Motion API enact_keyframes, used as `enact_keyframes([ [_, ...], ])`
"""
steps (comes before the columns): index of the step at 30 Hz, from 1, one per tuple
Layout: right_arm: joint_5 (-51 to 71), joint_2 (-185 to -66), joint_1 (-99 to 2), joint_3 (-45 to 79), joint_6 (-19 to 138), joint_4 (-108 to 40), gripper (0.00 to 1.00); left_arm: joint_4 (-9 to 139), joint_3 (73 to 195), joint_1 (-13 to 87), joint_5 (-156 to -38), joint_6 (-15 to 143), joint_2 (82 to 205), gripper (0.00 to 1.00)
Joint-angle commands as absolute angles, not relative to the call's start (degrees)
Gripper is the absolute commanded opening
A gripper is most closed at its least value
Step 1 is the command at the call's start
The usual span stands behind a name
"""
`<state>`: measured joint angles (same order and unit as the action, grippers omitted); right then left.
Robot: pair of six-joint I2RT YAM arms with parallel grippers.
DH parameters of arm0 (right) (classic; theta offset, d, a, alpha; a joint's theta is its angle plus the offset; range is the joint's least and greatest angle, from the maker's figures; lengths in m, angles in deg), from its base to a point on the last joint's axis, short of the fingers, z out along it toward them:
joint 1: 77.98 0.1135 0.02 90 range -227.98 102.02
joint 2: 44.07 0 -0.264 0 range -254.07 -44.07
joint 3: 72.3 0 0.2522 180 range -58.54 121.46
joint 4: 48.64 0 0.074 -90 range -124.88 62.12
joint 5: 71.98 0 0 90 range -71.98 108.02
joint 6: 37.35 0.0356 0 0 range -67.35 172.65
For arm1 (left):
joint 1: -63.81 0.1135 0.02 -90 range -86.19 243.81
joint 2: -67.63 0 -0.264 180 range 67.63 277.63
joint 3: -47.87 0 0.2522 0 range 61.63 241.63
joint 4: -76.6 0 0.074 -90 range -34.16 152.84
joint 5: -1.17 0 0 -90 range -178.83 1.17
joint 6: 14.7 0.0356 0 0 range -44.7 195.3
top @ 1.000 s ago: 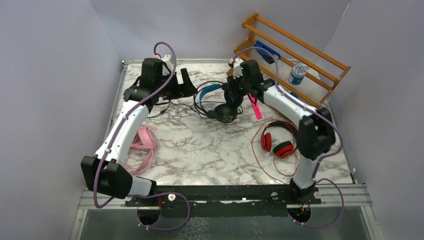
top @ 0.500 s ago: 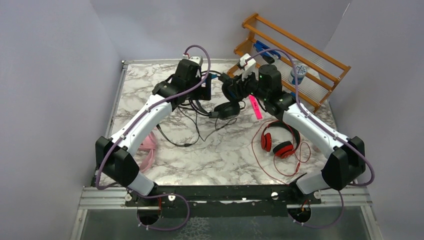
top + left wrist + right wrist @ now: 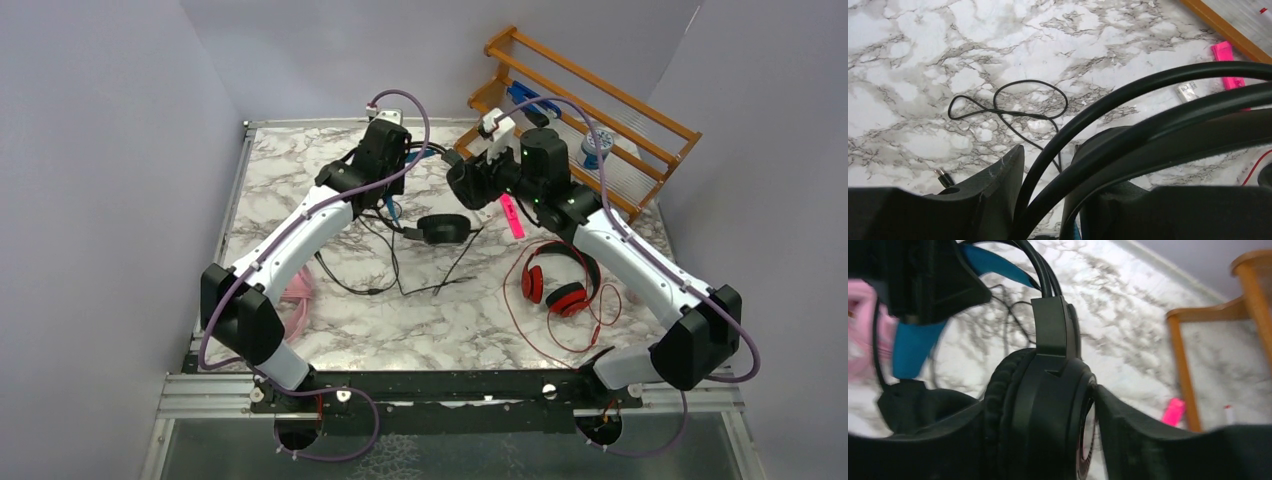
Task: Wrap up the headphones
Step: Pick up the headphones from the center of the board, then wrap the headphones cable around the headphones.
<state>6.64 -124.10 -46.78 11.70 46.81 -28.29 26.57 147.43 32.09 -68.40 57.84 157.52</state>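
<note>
Two claws of mine share the black headphones [image 3: 440, 228] over the far middle of the table [image 3: 450, 320]. My left gripper [image 3: 1048, 152] pinches the thin headband bars [image 3: 1158, 87], and my right gripper [image 3: 1048, 412] clamps one earcup [image 3: 1043, 385]. The cable [image 3: 1030, 100] trails loose across the marble.

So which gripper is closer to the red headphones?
Right. The right gripper sits beyond the red headphones, a bit to their left, holding the black headphones. The left gripper holds them too, but farther left.
</note>
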Motion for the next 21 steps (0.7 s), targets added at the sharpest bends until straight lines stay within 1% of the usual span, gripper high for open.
enact_keyframes([
  [1, 4.54, -124.59, -46.41, 23.75, 58.60, -10.93, 0.73, 29.34, 151.46, 31.37, -66.21, 59.31, 154.53, 0.00],
  [4, 6.91, -123.76, -46.47, 28.45, 60.46, -0.89, 0.86, 29.30, 153.32, 31.46, -64.02, 57.32, 153.84, 0.00],
  [6, 8.80, -119.35, -46.63, 26.48, 60.76, -1.33, 0.96, 28.75, 155.38, 32.20, -63.76, 55.17, 153.66, 0.00],
  [7, 9.34, -117.04, -46.85, 25.34, 60.83, -1.87, 0.99, 28.19, 156.61, 32.82, -63.86, 54.01, 153.76, 0.00],
  [12, 7.22, -113.27, -49.62, 22.56, 62.65, -2.47, 1.00, 26.02, 162.49, 38.94, -66.86, 47.22, 155.14, 0.00],
  [18, 9.88, -112.93, -50.73, 16.08, 64.22, -4.95, 1.00, 24.28, 169.41, 50.31, -80.46, 34.87, 157.55, 0.00],
  [21, 9.79, -112.46, -50.74, 11.58, 66.60, -8.48, 1.00, 24.12, 172.99, 52.12, -81.91, 31.46, 158.28, 0.00],
])
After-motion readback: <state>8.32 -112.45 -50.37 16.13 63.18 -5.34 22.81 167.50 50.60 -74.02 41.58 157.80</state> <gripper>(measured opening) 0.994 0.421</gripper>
